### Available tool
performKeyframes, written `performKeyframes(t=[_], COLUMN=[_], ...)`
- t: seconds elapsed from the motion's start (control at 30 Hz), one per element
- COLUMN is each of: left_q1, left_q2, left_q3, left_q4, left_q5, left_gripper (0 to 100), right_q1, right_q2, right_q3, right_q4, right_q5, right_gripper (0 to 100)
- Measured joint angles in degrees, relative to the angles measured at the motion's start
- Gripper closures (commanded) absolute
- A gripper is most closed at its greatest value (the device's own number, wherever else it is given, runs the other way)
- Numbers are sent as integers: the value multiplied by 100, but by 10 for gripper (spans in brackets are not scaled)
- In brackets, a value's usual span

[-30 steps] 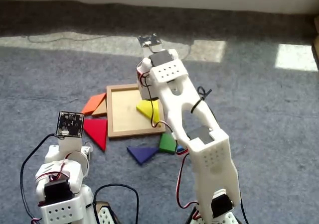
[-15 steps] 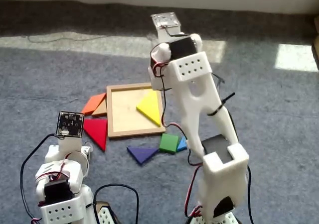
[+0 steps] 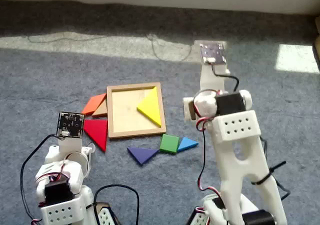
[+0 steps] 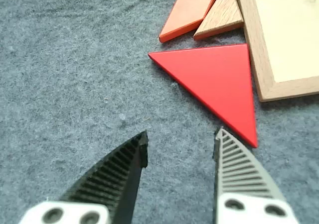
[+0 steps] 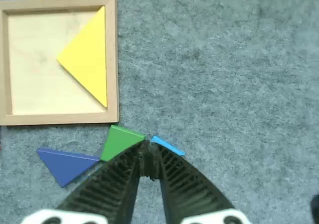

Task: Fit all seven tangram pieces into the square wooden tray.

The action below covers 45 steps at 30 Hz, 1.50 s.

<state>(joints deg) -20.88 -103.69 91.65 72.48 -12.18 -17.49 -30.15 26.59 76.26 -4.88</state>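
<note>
The square wooden tray lies mid-floor with a yellow triangle flat in its right half, also seen as the yellow triangle inside the tray's rim. My right gripper is shut and holds nothing; it hangs over the green square and the small blue triangle. A dark blue triangle lies beside them. My left gripper is open just short of the red triangle. An orange piece and a wood-coloured triangle touch the tray's edge.
The pieces lie on grey carpet. The right arm stands tall to the right of the tray, the left arm low at the front left. A thin cable runs across the sunlit strip at the back.
The right arm has swung away from the tray to the right, leaving the yellow triangle lying against the tray's right side. The left arm has not moved.
</note>
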Motion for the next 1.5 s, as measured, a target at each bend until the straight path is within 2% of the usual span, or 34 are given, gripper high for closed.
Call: performKeyframes(t=[0.2, 0.37, 0.43, 0.9, 1.23, 1.43, 1.5], left_q1=[0, 0, 0, 0, 0, 0, 0], left_q2=[0, 0, 0, 0, 0, 0, 0], left_q3=[0, 0, 0, 0, 0, 0, 0], left_q4=[0, 0, 0, 0, 0, 0, 0], left_q5=[0, 0, 0, 0, 0, 0, 0], left_gripper=[762, 762, 762, 762, 762, 762, 762], right_q1=[97, 0, -141, -695, -615, -510, -484], right_q2=[-1125, -1196, -1046, 1152, 2541, 2549, 2549], right_q3=[2101, 2804, 2822, 2409, 1705, 1697, 1697], right_q4=[-1011, -1257, -1275, -2233, -2470, -2462, -2453], right_q5=[0, -44, -281, -2154, -2259, -2251, -1978], right_gripper=[976, 812, 793, 793, 803, 987, 991])
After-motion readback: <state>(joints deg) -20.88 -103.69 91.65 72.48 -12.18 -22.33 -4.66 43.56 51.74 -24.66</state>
